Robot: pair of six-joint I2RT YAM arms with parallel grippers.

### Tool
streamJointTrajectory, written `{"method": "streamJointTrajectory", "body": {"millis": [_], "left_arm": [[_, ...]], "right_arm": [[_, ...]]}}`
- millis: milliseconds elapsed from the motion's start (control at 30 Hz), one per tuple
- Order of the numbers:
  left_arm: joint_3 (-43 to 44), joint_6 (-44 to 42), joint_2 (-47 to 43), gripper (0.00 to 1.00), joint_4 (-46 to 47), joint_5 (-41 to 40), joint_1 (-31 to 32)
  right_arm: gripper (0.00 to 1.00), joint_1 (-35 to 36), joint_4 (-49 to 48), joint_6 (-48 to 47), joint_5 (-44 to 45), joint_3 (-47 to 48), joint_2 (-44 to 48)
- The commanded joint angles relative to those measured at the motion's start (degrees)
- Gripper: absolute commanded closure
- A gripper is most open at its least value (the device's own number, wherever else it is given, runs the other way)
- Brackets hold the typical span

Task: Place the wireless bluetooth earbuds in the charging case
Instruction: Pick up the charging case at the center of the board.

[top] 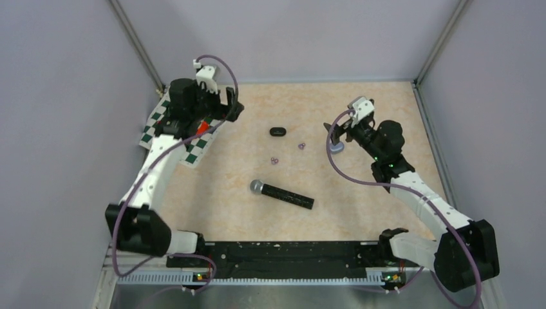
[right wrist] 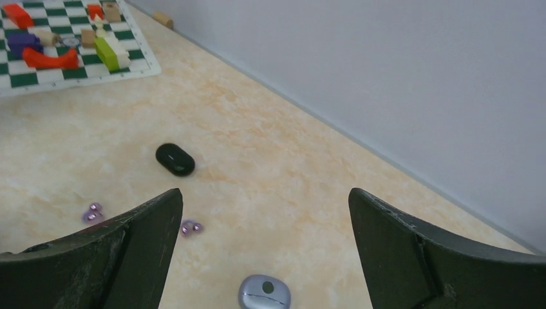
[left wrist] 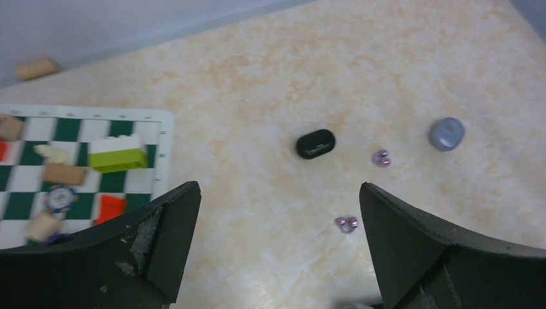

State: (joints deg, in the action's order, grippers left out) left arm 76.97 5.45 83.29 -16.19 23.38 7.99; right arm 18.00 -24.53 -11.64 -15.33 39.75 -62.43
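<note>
Two purple earbuds lie loose on the marbled table: one and another. A closed black charging case sits beyond them. A closed grey-lavender case lies just under my right gripper, which is open and empty. My left gripper hovers open and empty by the chessboard's edge, left of the black case.
A black microphone with a silver head lies in the middle foreground. A green-and-white chessboard with several small blocks lies at the far left. A cork rests against the back wall.
</note>
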Motion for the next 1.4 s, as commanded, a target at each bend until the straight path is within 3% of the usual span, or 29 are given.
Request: {"method": "streamJointTrajectory", "body": {"millis": [0,167,400,600,733,1000,1133,1367], "left_arm": [[-11.71,-15.02,-13.85,0.01,0.4,-13.83,0.28],[-19.7,-24.63,-23.93,0.01,-7.25,-6.35,0.27],[-30.53,-29.02,-32.44,0.01,-9.06,9.77,0.27],[-30.52,-29.39,-31.24,0.01,-10.27,10.77,0.27],[-30.82,-30.35,-29.84,0.01,-10.88,12.19,0.27],[-31.34,-31.44,-28.76,0.01,-11.33,14.94,0.19],[-31.46,-31.42,-28.49,0.01,-11.33,15.48,0.03],[-31.38,-31.12,-28.49,0.01,-11.56,16.3,-0.58]], "right_arm": [[0.01,-1.32,0.67,-8.42,-1.06,1.46,-3.99],[0.01,-2.28,12.77,-17.95,-0.22,7.18,-8.0],[0.01,-2.99,27.24,-33.42,2.54,11.56,-7.43],[0.01,-5.03,38.38,-38.47,0.63,15.54,-12.62],[0.01,-5.17,37.93,-36.58,2.37,14.84,-16.8],[0.01,-5.17,27.76,-25.93,13.07,14.7,-23.16],[0.01,-5.14,20.78,-19.85,22.4,14.72,-27.11],[0.01,-5.1,14.45,-15.64,30.94,14.86,-32.66]]}}
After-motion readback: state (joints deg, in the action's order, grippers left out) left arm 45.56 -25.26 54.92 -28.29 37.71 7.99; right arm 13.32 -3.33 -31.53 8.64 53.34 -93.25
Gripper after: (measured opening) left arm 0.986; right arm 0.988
